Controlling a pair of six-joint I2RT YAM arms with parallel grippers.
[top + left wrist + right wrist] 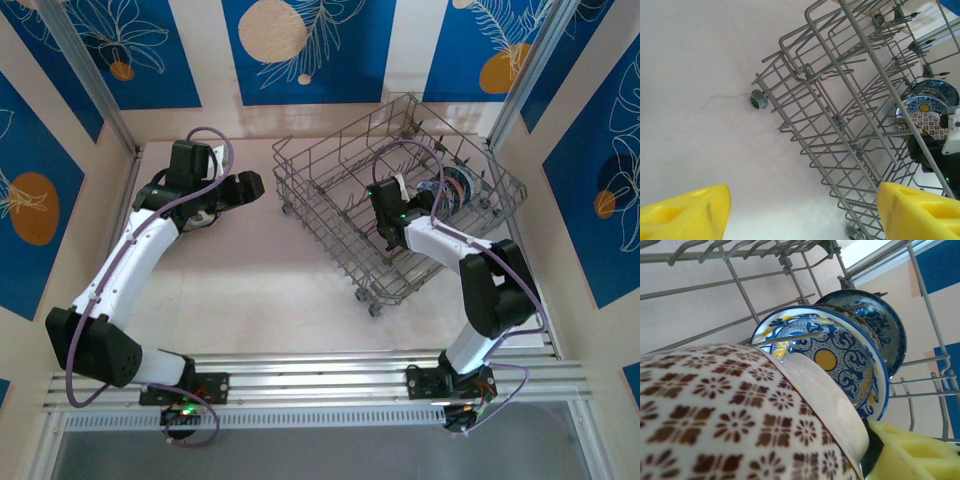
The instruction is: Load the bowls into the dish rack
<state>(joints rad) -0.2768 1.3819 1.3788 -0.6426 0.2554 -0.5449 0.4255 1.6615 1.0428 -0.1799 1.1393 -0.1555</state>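
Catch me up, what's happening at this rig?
The right claw is down inside the dish rack, with a brown-patterned bowl right against its finger. I can't tell whether it is gripping or letting go. A blue-and-yellow bowl and a dark blue bowl already stand on edge in the rack just beyond it. The left claw hangs open and empty over the table, left of the rack.

left gripper (802,210) spread wide, grey dish rack (839,121), patterned bowls (930,102) inside
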